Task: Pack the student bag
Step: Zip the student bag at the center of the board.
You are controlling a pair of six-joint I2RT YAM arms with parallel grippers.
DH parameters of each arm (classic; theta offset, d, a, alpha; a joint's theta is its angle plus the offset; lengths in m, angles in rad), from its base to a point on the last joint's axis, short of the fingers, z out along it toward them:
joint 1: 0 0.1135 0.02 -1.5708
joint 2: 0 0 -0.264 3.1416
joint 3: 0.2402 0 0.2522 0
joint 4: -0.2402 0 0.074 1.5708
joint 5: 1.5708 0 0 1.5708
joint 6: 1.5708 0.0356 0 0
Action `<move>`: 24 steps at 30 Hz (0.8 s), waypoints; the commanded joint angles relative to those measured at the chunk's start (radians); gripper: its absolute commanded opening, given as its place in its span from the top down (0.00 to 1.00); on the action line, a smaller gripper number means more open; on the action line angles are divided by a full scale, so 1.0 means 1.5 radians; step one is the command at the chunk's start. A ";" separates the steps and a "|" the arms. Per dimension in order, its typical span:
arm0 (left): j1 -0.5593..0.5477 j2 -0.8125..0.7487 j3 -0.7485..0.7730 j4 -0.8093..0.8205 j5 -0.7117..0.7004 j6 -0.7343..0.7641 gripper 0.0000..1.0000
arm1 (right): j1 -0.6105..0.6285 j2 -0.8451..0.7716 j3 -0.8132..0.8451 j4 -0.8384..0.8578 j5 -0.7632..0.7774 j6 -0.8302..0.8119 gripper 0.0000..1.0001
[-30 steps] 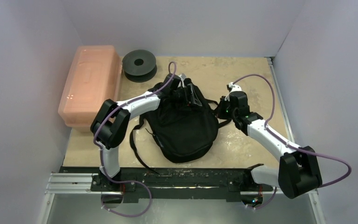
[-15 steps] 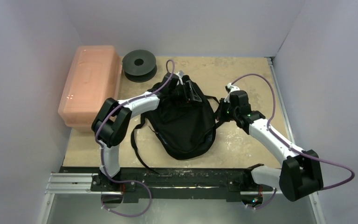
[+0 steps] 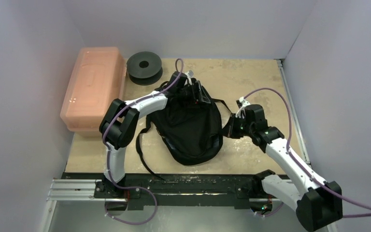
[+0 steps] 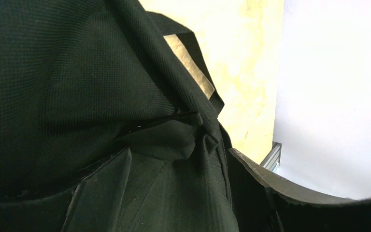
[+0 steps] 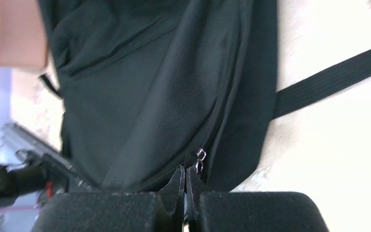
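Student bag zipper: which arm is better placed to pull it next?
Right, probably: the right claw is shut beside the zipper pull on the student bag; the left claw is open over plain fabric.

- The top external camera hangs above and behind the arm bases and looks down and away toward the far wall. It is distant enough to take in the whole table [image 3: 251, 77], both arms and the side walls.
- The left wrist camera sits almost against the student bag [image 3: 193, 130]. It looks across the black fabric toward bare tabletop and the right wall.
- The right wrist camera is close to the bag's right side and looks left across it. A corner of the pink box [image 5: 9, 34] shows at the upper left.
- All three views share the bag. The top and right wrist views also share the pink box and the near rail [image 3: 77, 188].
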 commanded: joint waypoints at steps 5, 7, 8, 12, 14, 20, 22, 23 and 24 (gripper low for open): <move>0.020 0.035 0.064 -0.061 -0.072 0.072 0.26 | 0.005 -0.109 -0.025 -0.172 -0.206 0.002 1.00; 0.018 0.010 0.061 -0.072 -0.070 0.082 0.25 | 0.005 -0.107 -0.018 -0.180 -0.243 -0.026 1.00; 0.018 -0.004 0.057 -0.079 -0.063 0.086 0.24 | 0.005 -0.106 -0.019 -0.171 -0.260 -0.030 1.00; 0.018 -0.094 0.022 -0.104 -0.012 0.103 0.20 | 0.005 -0.108 -0.026 -0.106 -0.338 -0.030 1.00; 0.019 -0.147 0.001 -0.124 0.026 0.117 0.20 | 0.005 -0.112 -0.027 -0.082 -0.370 -0.029 1.00; 0.018 -0.330 -0.120 -0.161 0.117 0.156 0.21 | 0.004 -0.104 -0.004 -0.072 -0.383 -0.038 0.68; 0.011 -0.382 -0.171 -0.152 0.126 0.155 0.23 | 0.003 -0.094 0.014 -0.072 -0.336 -0.027 0.66; 0.003 -0.403 -0.191 -0.150 0.125 0.155 0.24 | 0.002 -0.087 0.029 -0.075 -0.302 -0.021 0.63; -0.008 -0.420 -0.210 -0.147 0.123 0.154 0.25 | 0.001 -0.081 0.044 -0.088 -0.240 -0.006 0.56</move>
